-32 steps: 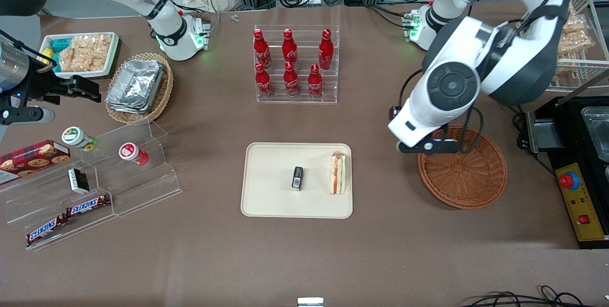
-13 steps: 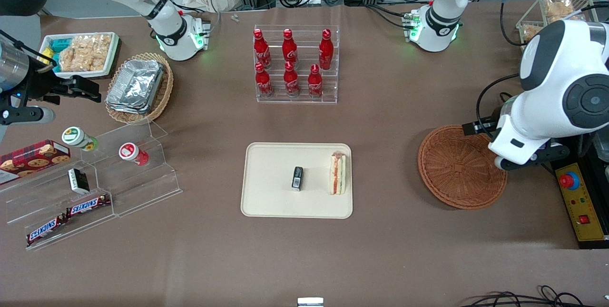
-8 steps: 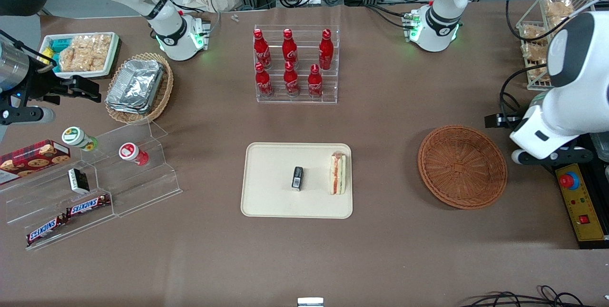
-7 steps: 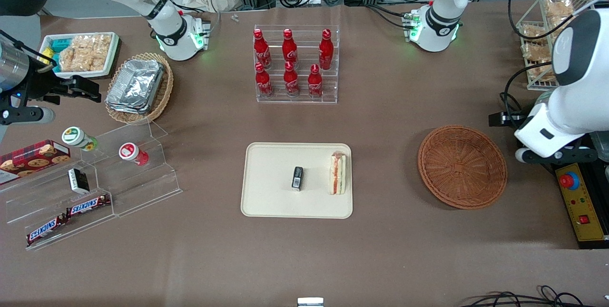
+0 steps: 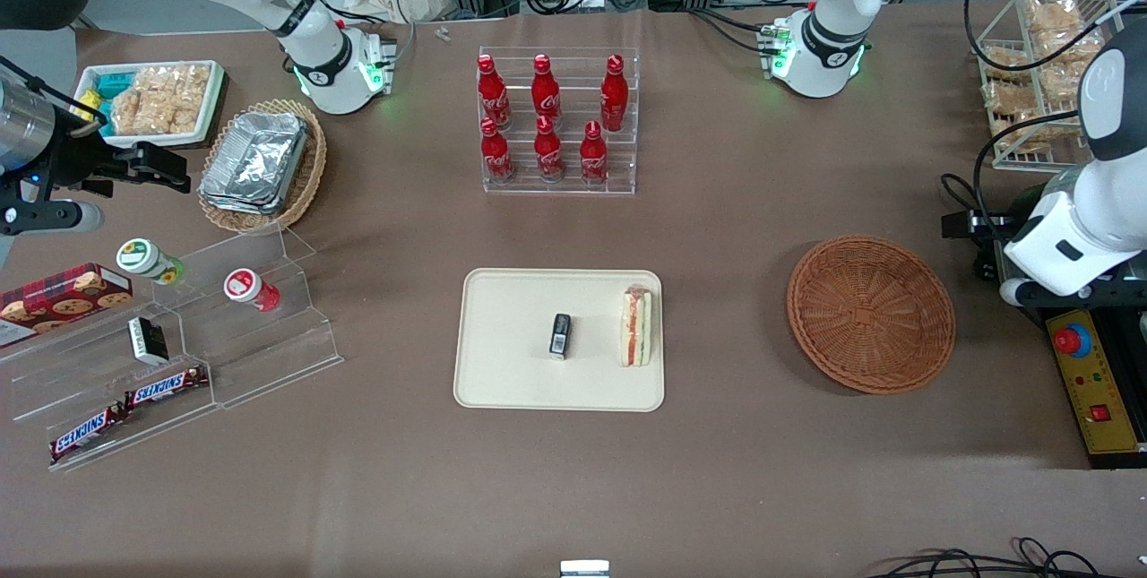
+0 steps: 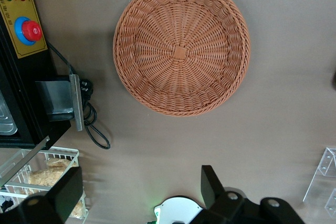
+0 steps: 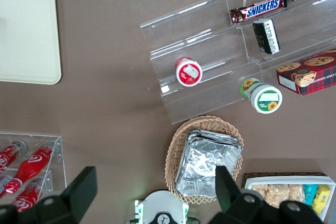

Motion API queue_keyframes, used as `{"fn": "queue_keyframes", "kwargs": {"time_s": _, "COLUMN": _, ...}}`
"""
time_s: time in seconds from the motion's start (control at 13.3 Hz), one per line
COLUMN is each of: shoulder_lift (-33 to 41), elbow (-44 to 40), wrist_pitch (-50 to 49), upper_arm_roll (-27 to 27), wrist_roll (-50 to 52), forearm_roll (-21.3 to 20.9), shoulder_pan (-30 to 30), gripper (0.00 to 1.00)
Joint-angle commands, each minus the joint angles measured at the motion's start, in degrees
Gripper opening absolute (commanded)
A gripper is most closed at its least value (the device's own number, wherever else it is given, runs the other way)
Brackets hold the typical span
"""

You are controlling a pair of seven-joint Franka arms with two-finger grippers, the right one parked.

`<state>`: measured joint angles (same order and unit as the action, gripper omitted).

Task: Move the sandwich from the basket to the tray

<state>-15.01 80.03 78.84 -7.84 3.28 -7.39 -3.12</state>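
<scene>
The end effector [image 6: 139, 195], fingers spread wide and holding nothing, hangs high above the tabletop [image 5: 735, 470] beside the basket [image 6: 181, 46]; the sandwich [image 5: 637, 326] lies on the tray [image 5: 502, 372], well apart from it

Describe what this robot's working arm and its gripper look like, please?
The working arm is glossy white with rounded shells and a dark grey joint cap; black cables loop beside it. Its base glows green. The gripper, seen from the wrist, has two chunky black fingers, spread open, high above the basket.
</scene>
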Motion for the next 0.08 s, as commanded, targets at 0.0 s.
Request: {"fn": "queue_keyframes", "kwargs": {"time_s": 0.0, "shoulder_lift": 0.9, "elbow": 0.6, "wrist_pitch": 0.2, "upper_arm_roll": 1.1, "wrist_roll": -1.0, "forearm_roll": 0.7, "shoulder_pan": 0.7, "gripper": 1.0}}
